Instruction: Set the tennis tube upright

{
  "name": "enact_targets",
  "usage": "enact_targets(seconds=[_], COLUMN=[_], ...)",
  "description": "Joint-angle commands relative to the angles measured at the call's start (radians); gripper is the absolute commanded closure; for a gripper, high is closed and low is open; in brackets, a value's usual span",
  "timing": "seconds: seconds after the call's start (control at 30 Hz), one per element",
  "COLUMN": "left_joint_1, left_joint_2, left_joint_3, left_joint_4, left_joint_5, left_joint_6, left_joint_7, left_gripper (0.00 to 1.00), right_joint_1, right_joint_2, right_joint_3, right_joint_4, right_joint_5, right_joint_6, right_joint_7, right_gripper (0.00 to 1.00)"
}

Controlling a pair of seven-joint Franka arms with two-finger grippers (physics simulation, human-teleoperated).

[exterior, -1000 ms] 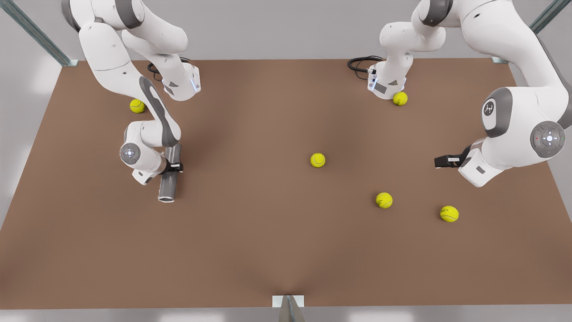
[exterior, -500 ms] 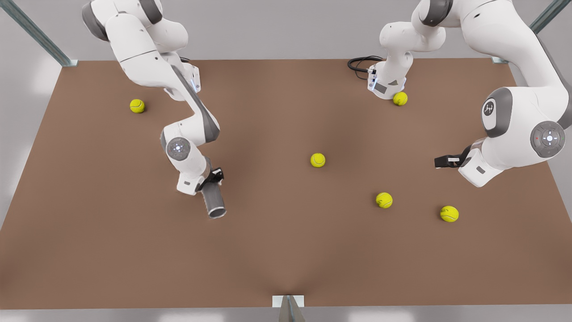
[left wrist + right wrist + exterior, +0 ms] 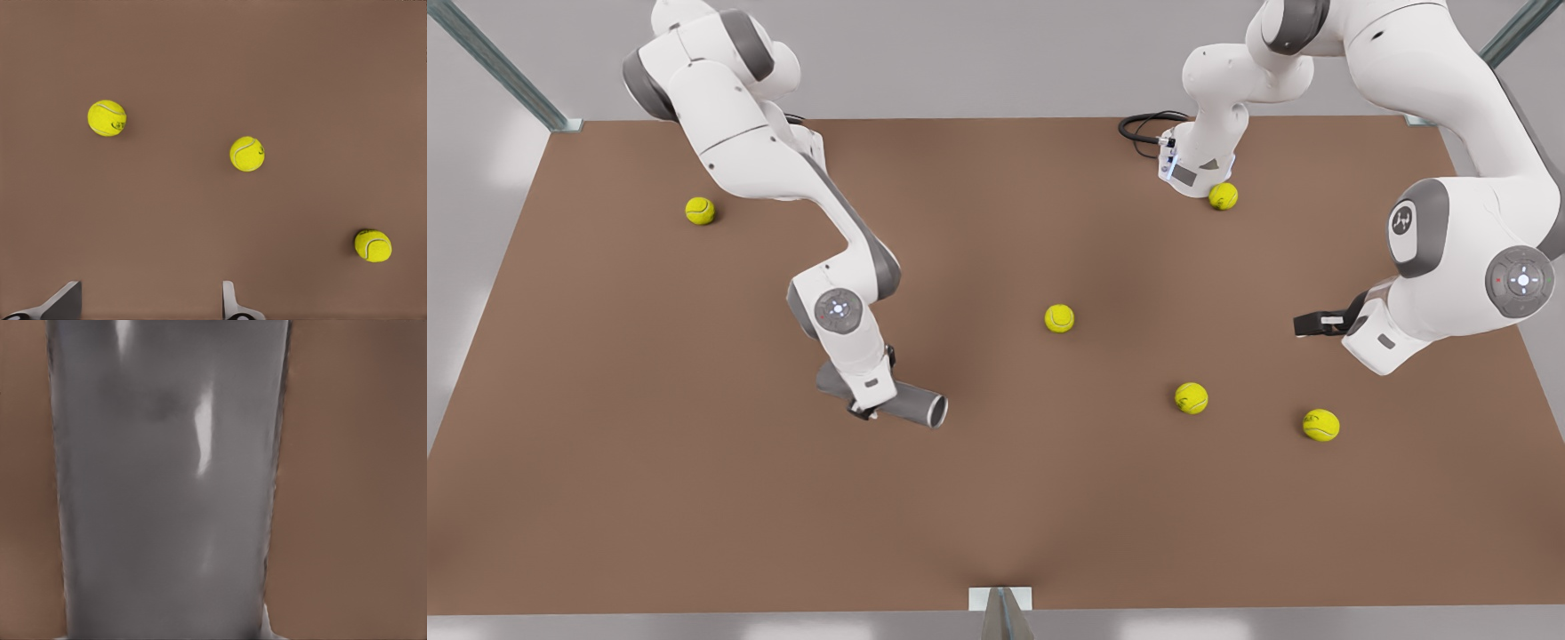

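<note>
I see my right gripper (image 3: 869, 407) clamped on the tilted tennis tube (image 3: 911, 406), its far end hidden, while my left gripper (image 3: 1303, 325) waits open, empty.

White glossy arms (image 3: 747, 151), grey joint bands, black cables (image 3: 1143, 129), round lit buttons

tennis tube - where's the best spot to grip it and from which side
Grip the tennis tube across its round wall near mid-length, coming from above: it lies near-horizontal, open end toward the front view's right. The right gripper holds it about there; the left gripper waits open.
</note>
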Motion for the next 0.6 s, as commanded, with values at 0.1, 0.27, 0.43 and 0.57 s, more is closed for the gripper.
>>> enact_targets(seconds=[0.1, 0.27, 0.43, 0.57], left_joint_1=[0.0, 0.0, 0.002, 0.012], left_joint_2=[0.001, 0.004, 0.006, 0.013], left_joint_3=[0.0, 0.0, 0.0, 0.0], left_joint_4=[0.0, 0.0, -0.005, -0.005], left_joint_5=[-0.001, -0.001, -0.001, -0.003], left_joint_6=[0.0, 0.0, 0.0, 0.002], left_joint_7=[0.0, 0.0, 0.0, 0.0], left_gripper=[0.0, 0.0, 0.0, 0.0], right_joint_1=[0.044, 0.152, 0.213, 0.29], right_joint_2=[0.011, 0.209, 0.401, 0.482], right_joint_3=[0.0, -0.002, -0.015, -0.02], right_joint_4=[0.039, 0.332, 0.588, 0.691], right_joint_5=[-0.003, -0.004, -0.004, 0.002], right_joint_6=[-0.012, -0.129, -0.187, -0.265], right_joint_7=[-0.03, -0.108, -0.154, -0.141], right_gripper=[0.36, 0.36, 0.36, 0.36])
